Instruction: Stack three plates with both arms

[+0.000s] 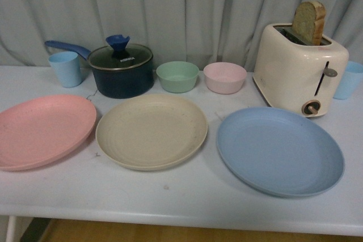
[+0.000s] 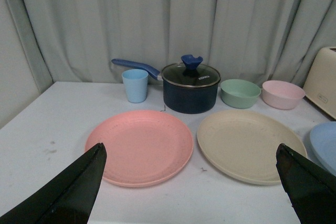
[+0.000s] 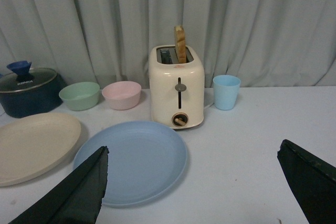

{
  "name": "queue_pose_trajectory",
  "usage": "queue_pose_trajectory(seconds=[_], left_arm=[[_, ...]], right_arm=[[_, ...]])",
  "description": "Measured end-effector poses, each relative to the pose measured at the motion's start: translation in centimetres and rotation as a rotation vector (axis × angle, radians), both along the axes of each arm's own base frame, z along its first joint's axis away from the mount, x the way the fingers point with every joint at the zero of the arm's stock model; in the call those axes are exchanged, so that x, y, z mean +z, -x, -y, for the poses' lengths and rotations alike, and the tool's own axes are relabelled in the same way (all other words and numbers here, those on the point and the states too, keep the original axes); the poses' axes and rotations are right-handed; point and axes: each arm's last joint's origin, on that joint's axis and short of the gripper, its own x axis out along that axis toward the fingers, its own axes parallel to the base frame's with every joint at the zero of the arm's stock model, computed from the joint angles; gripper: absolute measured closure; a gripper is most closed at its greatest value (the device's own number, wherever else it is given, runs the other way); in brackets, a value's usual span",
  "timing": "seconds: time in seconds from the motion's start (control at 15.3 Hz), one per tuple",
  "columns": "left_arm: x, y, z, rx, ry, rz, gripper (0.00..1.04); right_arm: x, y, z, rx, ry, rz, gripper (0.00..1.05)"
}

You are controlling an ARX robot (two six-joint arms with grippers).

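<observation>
— Lighting, front view?
— Dim, even, cool grey-green cast; soft shadow just left of the blue plate (image 1: 281, 151); faint sheen on the toaster (image 1: 300, 69).
— Sharpness?
— Soft and grainy in all three views; curtain (image 1: 187, 9) folds low in contrast.

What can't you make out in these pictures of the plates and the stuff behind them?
Pink plate: its left rim is cut off by the front view's edge.
Blue plate: mostly cut off by the left wrist view's edge.
Blue cup: partly hidden behind the toaster in the front view.
Saucepan: contents not visible under its lid in any view.
</observation>
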Motion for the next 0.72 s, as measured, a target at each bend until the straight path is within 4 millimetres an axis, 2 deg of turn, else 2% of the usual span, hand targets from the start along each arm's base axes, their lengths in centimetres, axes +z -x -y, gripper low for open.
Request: queue_pose_trajectory(seconds=[0.72], left_arm=[[0.0, 0.0, 0.0, 0.0, 0.0, 0.0, 0.07]], right_arm=[[0.0, 0.0, 0.0, 0.0, 0.0, 0.0, 0.06]])
